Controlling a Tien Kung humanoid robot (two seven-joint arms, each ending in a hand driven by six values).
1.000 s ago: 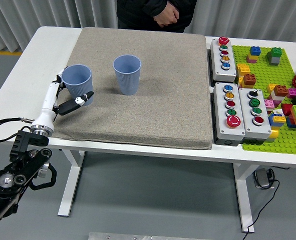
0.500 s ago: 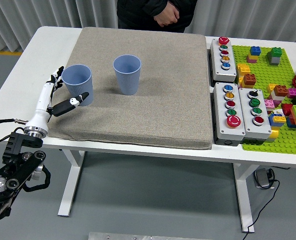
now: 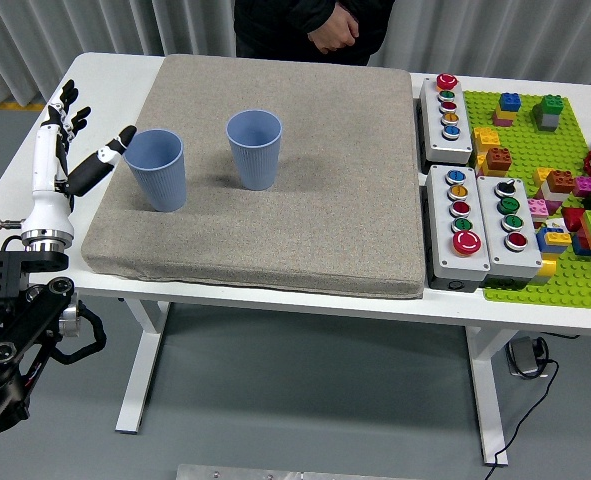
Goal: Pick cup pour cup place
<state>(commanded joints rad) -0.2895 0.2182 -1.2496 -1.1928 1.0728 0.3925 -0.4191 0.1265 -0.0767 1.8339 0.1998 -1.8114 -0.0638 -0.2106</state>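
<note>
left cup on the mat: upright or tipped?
Upright. The left cup stands on its base on the grey mat, rim up, with the left hand open beside it, not gripping.

Bright, even overhead light. Soft short shadows sit beside the two blue plastic cups (image 3: 159,168) on the grey fabric mat (image 3: 275,230). Focus sharp throughout; white table (image 3: 115,75) slightly glary.
</note>
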